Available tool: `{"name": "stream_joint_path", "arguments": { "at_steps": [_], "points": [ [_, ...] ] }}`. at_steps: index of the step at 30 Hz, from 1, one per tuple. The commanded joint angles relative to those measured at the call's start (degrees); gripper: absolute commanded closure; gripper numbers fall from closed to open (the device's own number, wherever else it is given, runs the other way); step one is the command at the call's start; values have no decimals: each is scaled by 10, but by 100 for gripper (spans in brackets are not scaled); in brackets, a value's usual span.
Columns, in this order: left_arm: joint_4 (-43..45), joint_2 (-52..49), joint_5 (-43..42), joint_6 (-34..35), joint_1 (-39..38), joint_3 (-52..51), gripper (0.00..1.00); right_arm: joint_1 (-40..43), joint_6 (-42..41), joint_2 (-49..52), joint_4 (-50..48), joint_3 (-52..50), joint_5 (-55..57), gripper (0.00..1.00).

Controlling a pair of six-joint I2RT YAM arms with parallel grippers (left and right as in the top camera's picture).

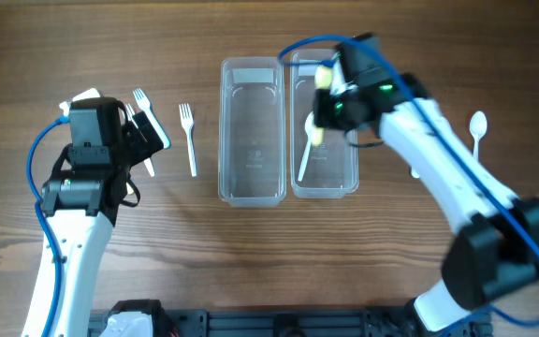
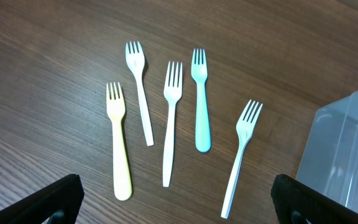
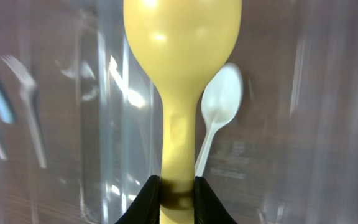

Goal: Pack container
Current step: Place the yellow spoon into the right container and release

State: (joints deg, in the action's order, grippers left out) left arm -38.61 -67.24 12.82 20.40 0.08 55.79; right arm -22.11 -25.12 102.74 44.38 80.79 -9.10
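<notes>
Yellow spoon point(image 3: 180, 62) clamped in right gripper point(image 3: 178, 190) above the right-hand container point(image 1: 330, 180); left gripper point(image 2: 182, 202) hovers spread wide over forks point(image 2: 171, 118).

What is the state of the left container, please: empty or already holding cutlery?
Empty: overhead, the left container shows only its clear floor; the white spoon lies in the right container.
</notes>
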Motion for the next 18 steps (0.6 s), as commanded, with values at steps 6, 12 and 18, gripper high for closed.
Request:
{"name": "stream_joint_path", "arguments": {
  "at_steps": [6, 12, 18],
  "points": [
    [2, -2, 7, -7, 3, 11, 0, -13, 10, 71, -17, 2, 24, 39],
    [2, -2, 7, -7, 3, 11, 0, 42, 64, -29, 33, 65, 109, 18],
    [2, -2, 7, -7, 3, 11, 0, 210, 123, -111, 53, 65, 162, 6]
  ]
}}
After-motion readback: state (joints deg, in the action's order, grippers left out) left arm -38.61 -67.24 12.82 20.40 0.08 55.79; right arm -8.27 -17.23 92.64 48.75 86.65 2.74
